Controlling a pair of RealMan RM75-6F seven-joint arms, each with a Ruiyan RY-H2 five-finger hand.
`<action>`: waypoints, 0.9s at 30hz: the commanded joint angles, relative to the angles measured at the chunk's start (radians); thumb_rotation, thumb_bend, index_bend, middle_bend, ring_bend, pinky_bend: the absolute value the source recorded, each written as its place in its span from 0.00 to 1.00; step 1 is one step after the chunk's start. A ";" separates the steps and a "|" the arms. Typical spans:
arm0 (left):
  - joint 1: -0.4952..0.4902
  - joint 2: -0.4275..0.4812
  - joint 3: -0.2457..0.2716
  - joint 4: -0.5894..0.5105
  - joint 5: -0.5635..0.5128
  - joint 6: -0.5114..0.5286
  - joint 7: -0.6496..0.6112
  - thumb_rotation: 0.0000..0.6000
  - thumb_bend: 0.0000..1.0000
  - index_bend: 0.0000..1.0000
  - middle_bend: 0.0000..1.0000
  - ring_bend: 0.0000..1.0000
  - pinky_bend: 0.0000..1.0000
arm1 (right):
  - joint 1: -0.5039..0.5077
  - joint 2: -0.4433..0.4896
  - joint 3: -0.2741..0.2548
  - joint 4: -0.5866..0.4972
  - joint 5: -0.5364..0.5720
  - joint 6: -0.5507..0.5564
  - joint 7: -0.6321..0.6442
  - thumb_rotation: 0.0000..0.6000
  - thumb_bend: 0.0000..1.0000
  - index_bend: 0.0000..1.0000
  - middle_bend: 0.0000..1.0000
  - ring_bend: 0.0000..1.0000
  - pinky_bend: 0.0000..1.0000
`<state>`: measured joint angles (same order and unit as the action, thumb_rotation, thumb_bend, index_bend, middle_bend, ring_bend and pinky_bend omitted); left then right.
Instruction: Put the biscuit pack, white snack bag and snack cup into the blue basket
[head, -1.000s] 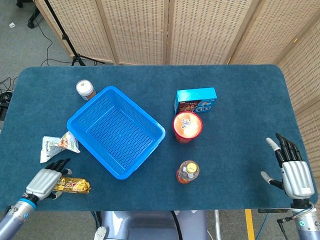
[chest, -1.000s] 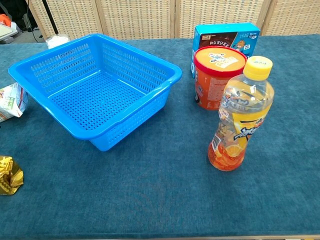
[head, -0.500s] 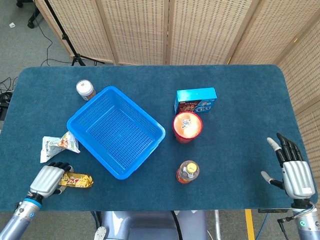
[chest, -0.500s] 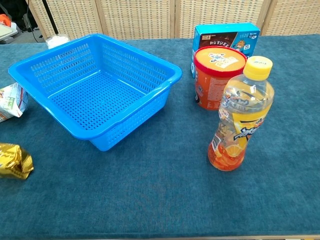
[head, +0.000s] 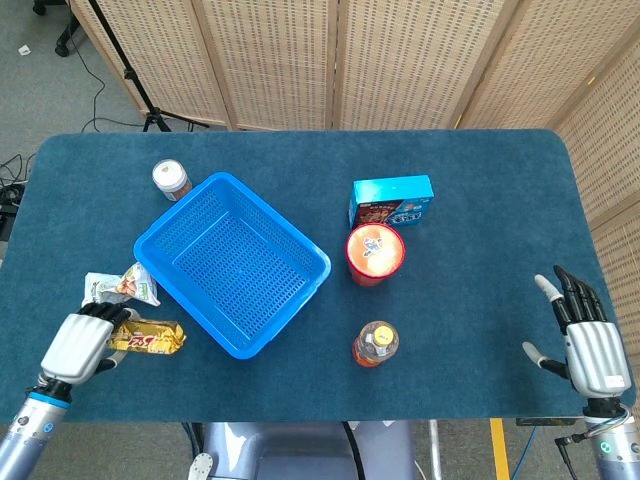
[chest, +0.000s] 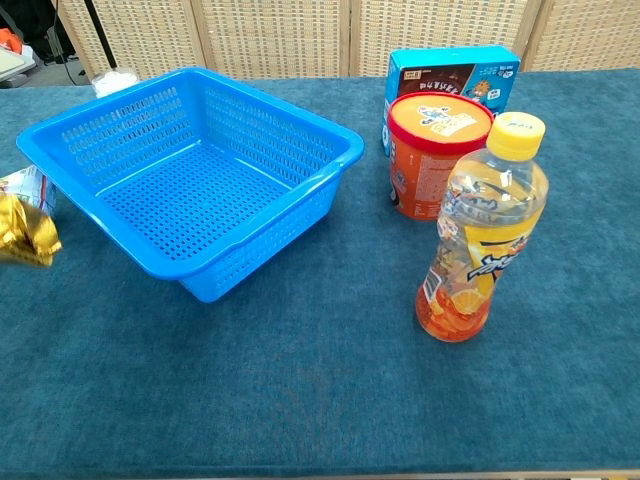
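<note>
My left hand (head: 82, 345) grips one end of the gold biscuit pack (head: 152, 338) and holds it raised, just left of the blue basket (head: 235, 262). In the chest view the pack (chest: 25, 232) hangs at the left edge, beside the basket (chest: 190, 190). The white snack bag (head: 118, 288) lies on the table right behind my left hand, close to the basket's left wall. The red snack cup (head: 375, 253) stands upright to the right of the basket. My right hand (head: 585, 340) hovers open at the table's front right corner, far from everything.
A blue box (head: 392, 200) lies behind the snack cup. An orange drink bottle (head: 375, 344) stands in front of the cup. A small jar (head: 171, 180) stands behind the basket's far left corner. Wicker screens line the back.
My left hand has lifted the biscuit pack off the table and carried it back and up toward the basket's left side. The right hand has stayed put.
</note>
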<state>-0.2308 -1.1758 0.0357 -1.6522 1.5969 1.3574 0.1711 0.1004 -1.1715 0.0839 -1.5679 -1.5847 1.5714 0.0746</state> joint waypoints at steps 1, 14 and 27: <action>0.006 0.053 -0.014 -0.059 0.045 0.057 -0.042 1.00 0.42 0.76 0.43 0.36 0.37 | 0.000 -0.001 0.001 -0.001 0.002 -0.001 -0.002 1.00 0.18 0.11 0.00 0.00 0.08; -0.058 0.050 -0.131 -0.096 0.018 0.076 -0.015 1.00 0.38 0.76 0.43 0.36 0.37 | -0.003 -0.005 0.005 -0.010 0.011 0.001 -0.018 1.00 0.18 0.11 0.00 0.00 0.08; -0.188 -0.117 -0.245 0.017 -0.095 -0.009 0.083 1.00 0.37 0.76 0.43 0.36 0.37 | -0.005 -0.007 0.011 -0.013 0.022 0.001 -0.017 1.00 0.18 0.11 0.00 0.00 0.08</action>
<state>-0.4067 -1.2786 -0.1989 -1.6471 1.5099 1.3552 0.2421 0.0951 -1.1781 0.0945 -1.5804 -1.5625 1.5729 0.0575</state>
